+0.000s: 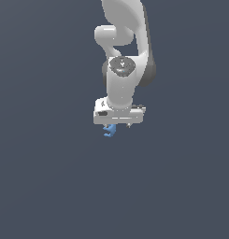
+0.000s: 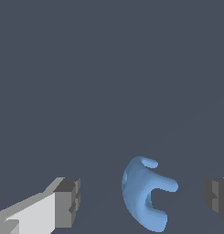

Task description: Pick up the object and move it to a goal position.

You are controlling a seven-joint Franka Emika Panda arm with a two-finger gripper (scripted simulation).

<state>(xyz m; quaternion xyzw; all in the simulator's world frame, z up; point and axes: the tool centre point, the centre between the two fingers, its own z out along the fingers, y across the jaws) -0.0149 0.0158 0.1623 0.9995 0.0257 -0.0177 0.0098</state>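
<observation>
- Object (image 2: 143, 196): small bright-blue piece, curved like a hook, three short prongs off a thicker rounded back; smooth matte surface.
- Location: on the dark grey-blue floor (image 1: 46, 186), directly under the gripper (image 1: 117, 125), showing toward the exterior view's left of the hand.
- Arm (image 1: 120, 70): white, wrist pointing straight down.
- Gripper released; both fingers (image 2: 67, 201) spread wide, object between them, touching neither.
- Surroundings: plain floor only; nothing obstructs.

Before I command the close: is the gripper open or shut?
Open. In the wrist view the gripper fingers stand apart, the blue piece between them, untouched.
</observation>
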